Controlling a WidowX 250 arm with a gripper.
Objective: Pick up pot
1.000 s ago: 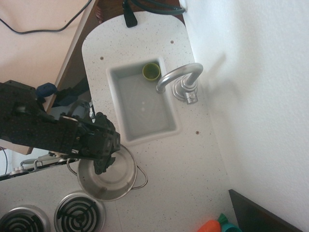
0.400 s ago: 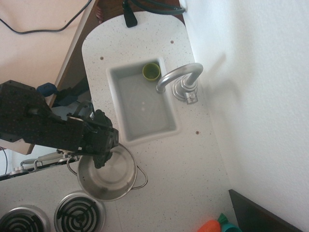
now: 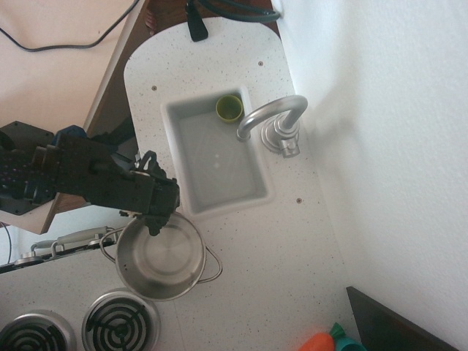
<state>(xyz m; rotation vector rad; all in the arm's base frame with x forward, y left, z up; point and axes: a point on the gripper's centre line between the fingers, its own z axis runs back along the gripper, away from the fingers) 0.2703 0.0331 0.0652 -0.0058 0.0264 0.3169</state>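
Pot [image 3: 159, 257] sits on speckled counter [image 3: 278, 241] just above stove burners [image 3: 119, 322], below sink [image 3: 216, 157]. Gripper [image 3: 156, 219] over pot's upper-left rim, looks pinched on rim, can't tell for sure. Green cup [image 3: 229, 108] in sink's far corner by faucet [image 3: 272, 121].
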